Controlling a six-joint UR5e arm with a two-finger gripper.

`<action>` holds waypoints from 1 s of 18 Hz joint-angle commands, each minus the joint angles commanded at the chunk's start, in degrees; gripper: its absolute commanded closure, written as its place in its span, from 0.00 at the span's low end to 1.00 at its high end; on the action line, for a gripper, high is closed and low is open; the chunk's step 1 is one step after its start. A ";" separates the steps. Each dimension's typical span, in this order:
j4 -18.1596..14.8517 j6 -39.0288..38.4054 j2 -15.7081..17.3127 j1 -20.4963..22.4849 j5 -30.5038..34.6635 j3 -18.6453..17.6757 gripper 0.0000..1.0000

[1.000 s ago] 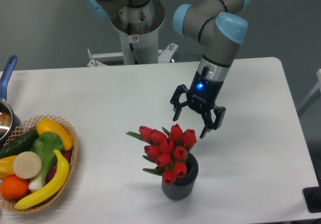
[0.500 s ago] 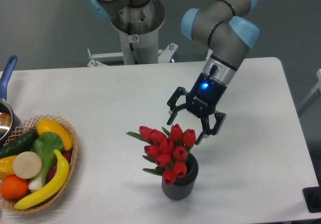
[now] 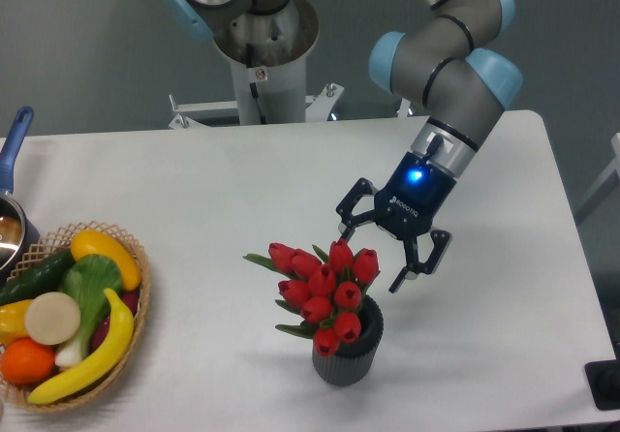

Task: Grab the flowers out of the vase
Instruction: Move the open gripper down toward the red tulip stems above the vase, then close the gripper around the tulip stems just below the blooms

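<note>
- Flowers (image 3: 325,292) stand in the vase (image 3: 346,353) on the table (image 3: 194,200).
- Pincer (image 3: 372,256), spread wide and empty, hangs tilted at their 1 o'clock.

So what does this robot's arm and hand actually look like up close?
The arm is a chain of thick grey tubes with light blue caps at the joints. Its hand is black, with two jointed fingers, small white lettering and a glowing blue light on the body.

Arm reaches down from upper right, wrist tilted leftward; gripper (image 3: 372,259) jaws spread wide, holding nothing.
</note>
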 joint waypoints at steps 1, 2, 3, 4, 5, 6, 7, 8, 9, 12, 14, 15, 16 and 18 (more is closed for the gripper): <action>0.27 0.00 -0.44 -0.26 -0.09 0.09 0.00; 0.27 0.00 -0.62 -0.53 -0.09 0.09 0.00; 0.27 0.00 -0.62 -0.62 -0.26 0.09 0.00; 0.27 0.00 -1.14 -0.88 -0.87 0.26 0.00; 0.36 0.09 -1.50 -1.14 -1.40 0.26 0.00; 0.44 0.09 -1.93 -1.32 -1.58 0.26 0.00; 0.71 0.09 -2.20 -1.41 -2.02 0.26 0.00; 0.88 0.09 -2.29 -1.50 -3.07 0.26 0.00; 1.15 0.09 -2.55 -1.67 -4.04 0.35 0.00; 1.23 0.09 -3.69 -2.29 -4.57 1.31 0.00; 1.50 0.09 -4.13 -2.81 -5.27 2.10 0.00; 1.50 0.09 -4.66 -3.08 -5.36 2.72 0.00; 1.50 0.17 -4.92 -3.08 -5.36 2.98 0.02; 1.41 0.09 -5.10 -3.25 -5.36 3.25 0.14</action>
